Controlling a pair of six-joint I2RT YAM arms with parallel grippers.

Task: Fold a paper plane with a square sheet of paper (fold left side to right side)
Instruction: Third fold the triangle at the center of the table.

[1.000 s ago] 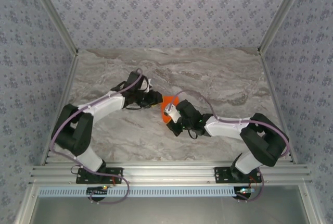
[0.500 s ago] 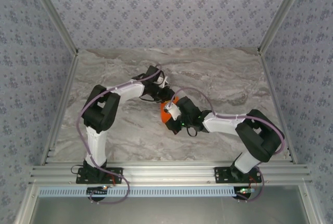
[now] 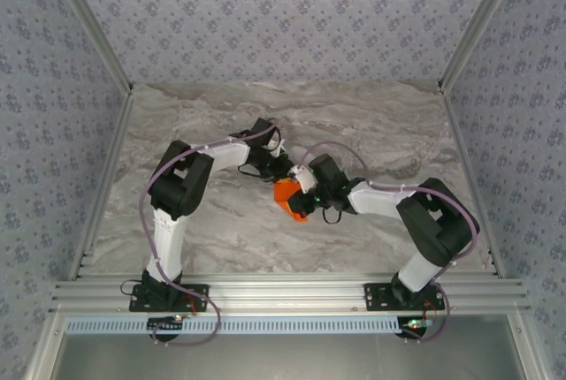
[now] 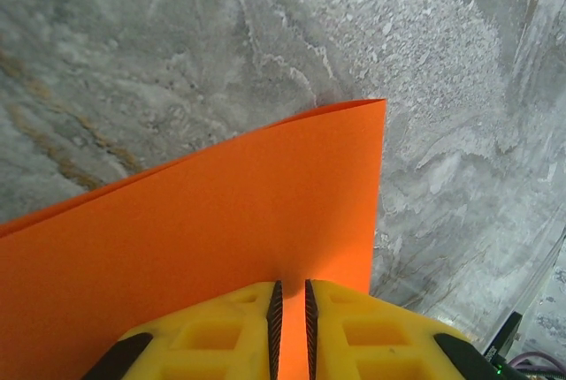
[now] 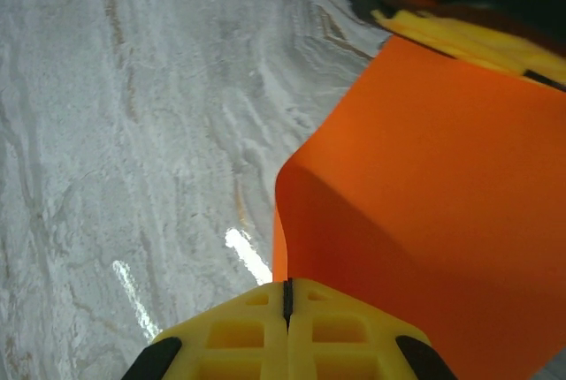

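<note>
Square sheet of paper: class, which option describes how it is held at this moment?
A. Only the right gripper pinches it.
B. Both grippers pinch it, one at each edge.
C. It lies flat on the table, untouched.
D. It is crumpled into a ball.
A: only the right gripper is closed on an edge of the square sheet of paper, which bows between it and the left gripper pressing on top.

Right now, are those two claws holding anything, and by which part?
Only the right gripper pinches the orange paper, by an edge; the left gripper just presses on it from above.
</note>
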